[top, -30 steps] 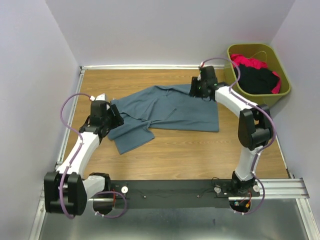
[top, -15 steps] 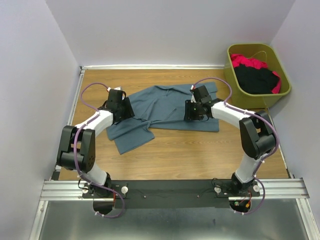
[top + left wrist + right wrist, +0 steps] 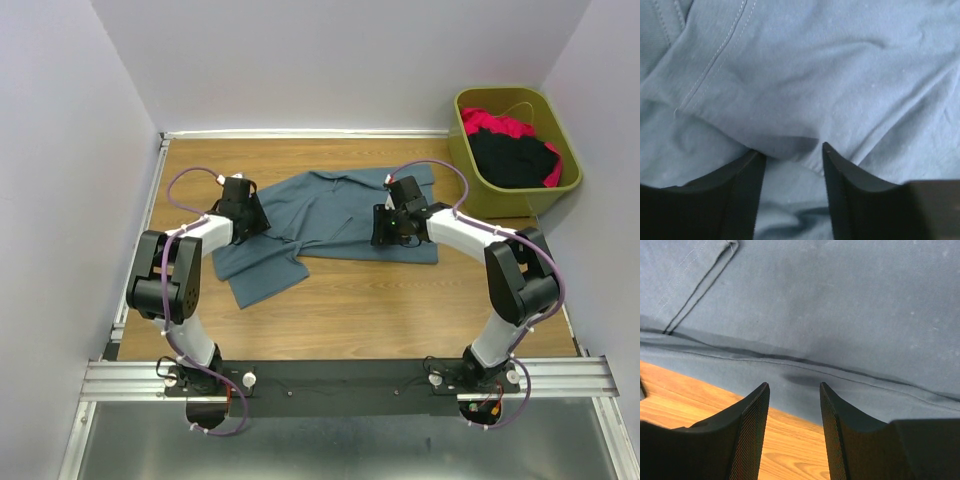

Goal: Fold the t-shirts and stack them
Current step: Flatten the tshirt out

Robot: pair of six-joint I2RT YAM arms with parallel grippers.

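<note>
A slate-blue t-shirt (image 3: 320, 212) lies spread and partly rumpled on the wooden table. My left gripper (image 3: 256, 222) is low over its left part; in the left wrist view the jaws (image 3: 792, 155) stand open with wrinkled blue cloth (image 3: 805, 80) between and ahead of them. My right gripper (image 3: 381, 229) is over the shirt's right half near its front hem; its jaws (image 3: 794, 387) are open above the hem (image 3: 850, 375) and the wood. A red-pink shirt (image 3: 495, 124) and a black shirt (image 3: 515, 160) lie in the bin.
The olive-green bin (image 3: 466, 150) stands at the back right corner against the wall. Bare wood (image 3: 400, 300) lies in front of the shirt. White walls close in the table on the left, back and right.
Both grippers have come down onto the shirt: the left moved right and away onto its left part, the right moved from the far edge toward the near hem. The shirt has hardly shifted.
</note>
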